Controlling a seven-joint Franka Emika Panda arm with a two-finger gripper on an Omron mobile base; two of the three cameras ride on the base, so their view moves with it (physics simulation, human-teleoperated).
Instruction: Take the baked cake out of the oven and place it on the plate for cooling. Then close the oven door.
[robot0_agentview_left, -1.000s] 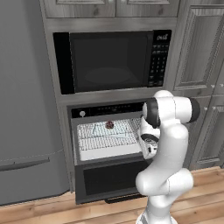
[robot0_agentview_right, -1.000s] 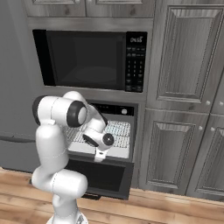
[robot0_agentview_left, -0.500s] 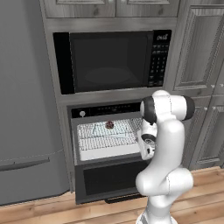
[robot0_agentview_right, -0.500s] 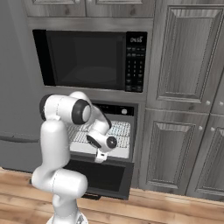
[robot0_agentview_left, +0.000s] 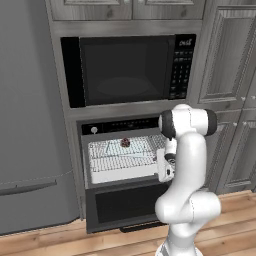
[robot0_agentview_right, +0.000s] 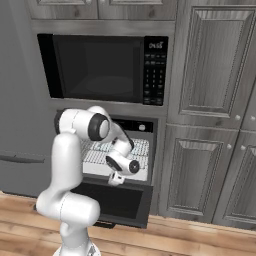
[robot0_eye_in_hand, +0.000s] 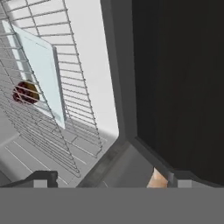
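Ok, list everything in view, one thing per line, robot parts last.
oven: one, black front, pale cavity, below the microwave.
oven door: one, black, dropped open.
wire racks: silver, inside the oven.
tray: one, pale, square, on the lower rack.
baked cake: one, dark reddish-brown, on the tray.
microwave: one, black, keypad at its right, above the oven.
cabinets: grey, panelled, right of the oven.
fridge: one, grey, left of the oven.
floor: light wood planks.
arm: one, white.
pincer: one, open, at the oven mouth over the door.
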